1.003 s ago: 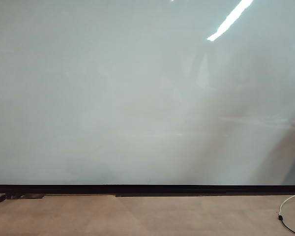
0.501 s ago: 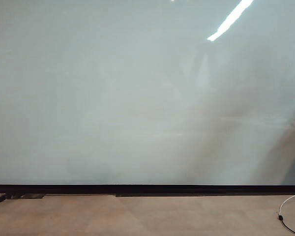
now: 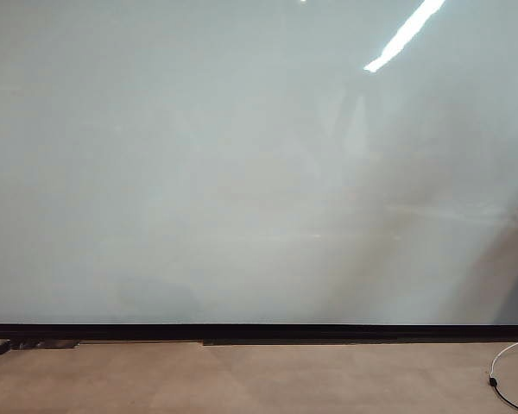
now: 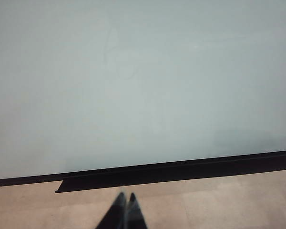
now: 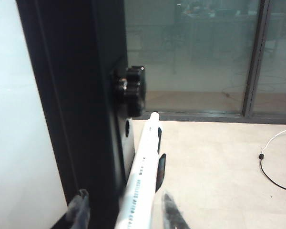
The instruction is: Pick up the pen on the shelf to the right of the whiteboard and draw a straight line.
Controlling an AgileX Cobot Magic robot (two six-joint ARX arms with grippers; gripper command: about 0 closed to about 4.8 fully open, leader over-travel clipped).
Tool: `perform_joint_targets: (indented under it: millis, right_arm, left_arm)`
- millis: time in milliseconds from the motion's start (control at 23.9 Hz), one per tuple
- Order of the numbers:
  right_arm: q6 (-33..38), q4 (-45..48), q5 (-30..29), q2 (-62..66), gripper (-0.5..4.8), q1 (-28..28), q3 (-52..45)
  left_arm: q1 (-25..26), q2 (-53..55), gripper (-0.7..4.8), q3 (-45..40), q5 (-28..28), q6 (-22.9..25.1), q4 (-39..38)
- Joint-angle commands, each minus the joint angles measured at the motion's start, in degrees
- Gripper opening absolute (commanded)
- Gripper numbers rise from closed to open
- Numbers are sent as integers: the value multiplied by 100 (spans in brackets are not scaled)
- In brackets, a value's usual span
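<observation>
The right end effector (image 5: pixel 121 210) straddles the pen (image 5: pixel 142 176) beside the whiteboard (image 3: pixel 242 172) frame; lifting may slip it. The left end effector (image 4: pixel 124 210), below the whiteboard, is together.

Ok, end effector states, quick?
Left end effector: closed, empty.
Right end effector: astride the pen; grip cannot be told.

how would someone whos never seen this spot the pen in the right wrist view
Find the whiteboard's tall black frame post with a black knob. The pen leans just beside it, between the right gripper's fingers. It is the only slim white stick with a black clip; the white cable lies curled on the floor.
</observation>
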Motion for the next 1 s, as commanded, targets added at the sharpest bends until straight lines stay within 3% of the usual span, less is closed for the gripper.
perform_joint_targets:
  millis: [42,125,334,543,627,794,1003]
  right_arm:
    - [-13,96,-13,-15,122,-4,15]
    - [-13,94,-11,-15,79,-4,15]
    - [-13,94,-13,-15,39,-9,15]
    - [13,94,-17,-22,39,-22,7]
    - [9,94,17,-197,-9,-96,-79]
    - [37,90,208,-710,-9,-431,-278]
    - [625,63,573,-1473,-9,-868,-680]
  left_arm:
    - [-2,0,-5,20,2,4,76]
    - [-2,0,-5,20,2,4,74]
    - [-2,0,-5,20,0,4,76]
    - [-2,0,-5,20,2,4,74]
    - [-2,0,-5,20,2,4,74]
    - [-2,0,-5,20,2,4,74]
    - [-2,0,-5,20,2,4,74]
